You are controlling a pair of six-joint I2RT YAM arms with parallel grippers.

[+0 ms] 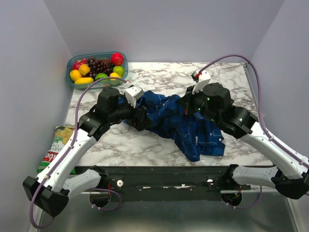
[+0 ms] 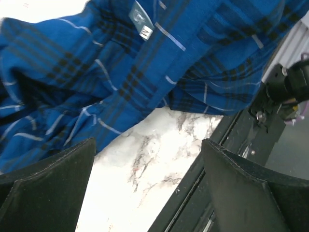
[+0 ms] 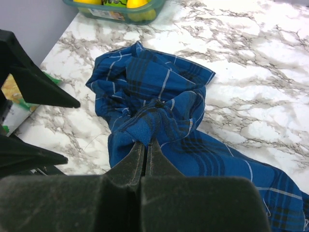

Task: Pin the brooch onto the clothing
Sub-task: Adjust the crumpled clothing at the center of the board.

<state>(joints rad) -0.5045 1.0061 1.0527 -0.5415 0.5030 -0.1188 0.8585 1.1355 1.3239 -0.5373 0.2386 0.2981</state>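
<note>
The blue plaid shirt (image 1: 193, 128) lies crumpled in the middle of the marble table. My right gripper (image 1: 186, 109) is shut on a raised fold of the shirt (image 3: 159, 92); its fingertips (image 3: 147, 141) pinch the cloth. My left gripper (image 1: 140, 117) is open at the shirt's left edge. In the left wrist view its fingers (image 2: 48, 183) stand wide apart over bare marble, with the shirt (image 2: 120, 63) and its collar label (image 2: 142, 21) just beyond. The left gripper (image 2: 147, 159) holds nothing. The brooch is not visible in any view.
A teal container of fruit (image 1: 96, 67) stands at the back left. A chips bag (image 1: 58, 145) lies off the table's left edge. A black rail (image 1: 164, 176) runs along the near edge. The left gripper's fingers (image 3: 34, 82) show at the left of the right wrist view.
</note>
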